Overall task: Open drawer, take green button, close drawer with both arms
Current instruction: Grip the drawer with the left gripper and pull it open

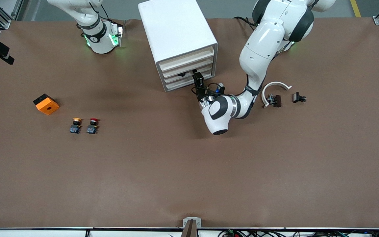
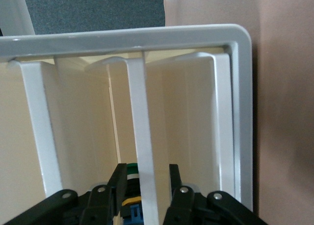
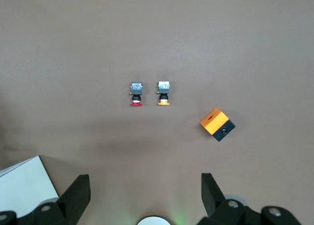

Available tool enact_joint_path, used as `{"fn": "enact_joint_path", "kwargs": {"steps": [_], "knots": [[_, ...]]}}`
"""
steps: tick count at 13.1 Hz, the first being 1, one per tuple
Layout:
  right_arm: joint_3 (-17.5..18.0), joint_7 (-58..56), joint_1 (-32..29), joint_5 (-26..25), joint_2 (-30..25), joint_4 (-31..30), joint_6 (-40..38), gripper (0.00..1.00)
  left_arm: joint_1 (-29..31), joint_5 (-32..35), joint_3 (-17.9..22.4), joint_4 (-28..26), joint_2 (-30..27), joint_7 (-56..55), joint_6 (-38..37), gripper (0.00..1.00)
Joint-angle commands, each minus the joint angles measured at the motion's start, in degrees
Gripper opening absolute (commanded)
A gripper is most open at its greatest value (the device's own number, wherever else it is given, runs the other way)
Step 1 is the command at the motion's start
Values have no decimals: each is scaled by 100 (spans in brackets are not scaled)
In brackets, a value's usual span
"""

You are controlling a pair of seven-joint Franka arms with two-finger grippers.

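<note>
The white cabinet point(image 1: 176, 36) stands near the robots' bases, its four drawers facing the front camera. My left gripper point(image 1: 195, 73) is at the front of the drawer point(image 1: 179, 77), third from the top. In the left wrist view my left gripper point(image 2: 145, 168) is open; its fingers straddle the drawer's white front lip point(image 2: 143, 137), apart from it on one side. The green-capped button point(image 2: 131, 170) lies in the drawer right beside one finger. My right gripper point(image 3: 145, 183) is open and empty, held high over the table at the right arm's end, where the right arm point(image 1: 102, 36) waits.
A yellow-capped button point(image 1: 76, 125) and a red-capped button point(image 1: 92, 125) stand side by side near an orange box point(image 1: 46, 104) toward the right arm's end. A white curved piece point(image 1: 274, 88) and two small black parts point(image 1: 274, 100) point(image 1: 298, 97) lie toward the left arm's end.
</note>
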Motion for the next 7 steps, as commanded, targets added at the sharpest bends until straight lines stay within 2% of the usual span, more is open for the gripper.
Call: {"fn": "enact_joint_path", "kwargs": {"steps": [1, 3, 7], "knots": [[40, -1, -79, -56, -103, -114, -2, 100, -43, -94, 43, 93, 66, -5, -81, 42], [40, -1, -79, -56, -103, -105, -2, 100, -104, -94, 34, 76, 66, -40, -81, 41], [40, -1, -79, -56, -103, -105, -2, 100, -183, -103, 34, 76, 74, -31, -81, 27]]}}
